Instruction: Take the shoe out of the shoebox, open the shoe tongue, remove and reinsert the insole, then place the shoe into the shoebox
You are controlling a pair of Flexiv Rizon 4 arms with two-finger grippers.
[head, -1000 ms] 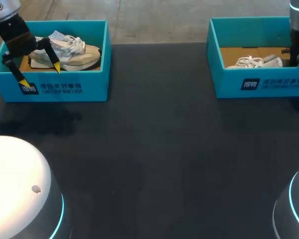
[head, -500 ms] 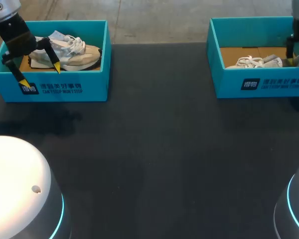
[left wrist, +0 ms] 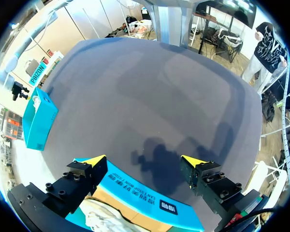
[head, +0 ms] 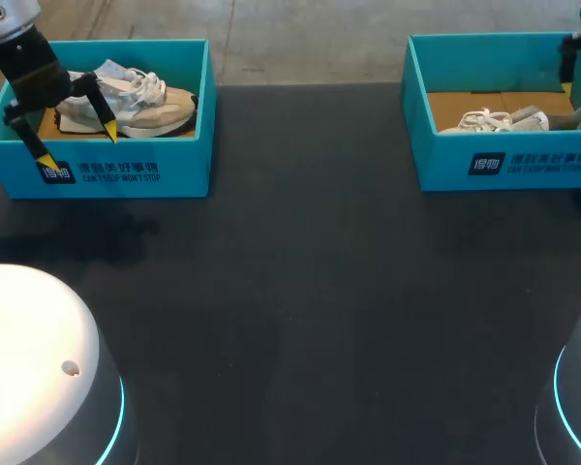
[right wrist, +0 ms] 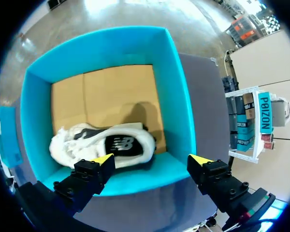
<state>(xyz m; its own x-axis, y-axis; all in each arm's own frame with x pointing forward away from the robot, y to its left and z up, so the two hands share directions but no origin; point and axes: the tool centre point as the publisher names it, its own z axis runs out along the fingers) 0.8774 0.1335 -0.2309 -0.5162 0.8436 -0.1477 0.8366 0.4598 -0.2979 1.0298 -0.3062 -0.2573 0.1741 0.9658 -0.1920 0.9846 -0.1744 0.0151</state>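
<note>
Right wrist view: the right gripper point(right wrist: 151, 159), fingers spread and empty, hangs above the shoebox point(right wrist: 176, 87), where the white shoe point(right wrist: 111, 145) lies on its side. Setting it down looks like the step just done; now the gripper is rising away.

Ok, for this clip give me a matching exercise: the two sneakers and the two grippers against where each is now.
1 beige sneaker
2 white sneaker
3 left gripper
4 right gripper

A open, above the right shoebox
B inside the left shoebox
C open, astride the left shoebox's front wall
D inside the right shoebox

Pairs: 1-B; 2-D; 3-C; 4-A
</note>
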